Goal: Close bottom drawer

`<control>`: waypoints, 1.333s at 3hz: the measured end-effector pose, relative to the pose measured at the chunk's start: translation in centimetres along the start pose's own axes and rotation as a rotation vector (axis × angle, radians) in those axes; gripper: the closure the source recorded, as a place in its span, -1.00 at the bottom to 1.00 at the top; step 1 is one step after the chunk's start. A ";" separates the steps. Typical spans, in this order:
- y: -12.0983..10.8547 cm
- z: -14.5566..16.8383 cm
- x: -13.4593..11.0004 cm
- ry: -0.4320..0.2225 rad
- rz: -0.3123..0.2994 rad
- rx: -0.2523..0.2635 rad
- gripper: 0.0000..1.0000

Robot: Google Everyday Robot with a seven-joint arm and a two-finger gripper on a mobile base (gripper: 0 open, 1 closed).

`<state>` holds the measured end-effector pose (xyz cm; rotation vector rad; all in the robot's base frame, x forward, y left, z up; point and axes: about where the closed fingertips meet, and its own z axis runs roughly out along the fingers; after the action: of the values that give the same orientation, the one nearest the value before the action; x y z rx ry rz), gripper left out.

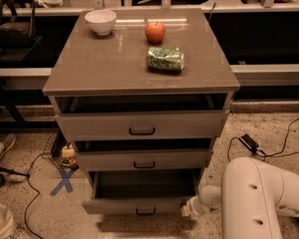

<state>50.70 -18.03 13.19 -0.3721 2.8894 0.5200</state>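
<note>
Bottom drawer (120, 206) open, pincer (186, 211) alongside

The grey-beige cabinet top (104, 68) is smooth and semi-glossy, catching pale streaks of light near its far edge. The flat grey-beige front of the bottom drawer (114, 206) looks matt, like laminate, with a small dark pull handle (145, 211) of dull finish. The round white bowl (100, 21) seems glazed; the red apple (155, 32) has a shiny skin; the green can glints like metal. The cream-white gripper (188, 210), low beside that drawer's right front corner, and the white arm shell (259, 198) look like smooth moulded plastic. The speckled stone-like floor (259, 128) is rough-looking and matt.
</note>
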 end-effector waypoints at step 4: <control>-1.7 -0.4 -11.5 -0.238 0.011 0.007 1.00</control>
<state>62.01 -17.26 15.61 -0.2731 2.6642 0.5179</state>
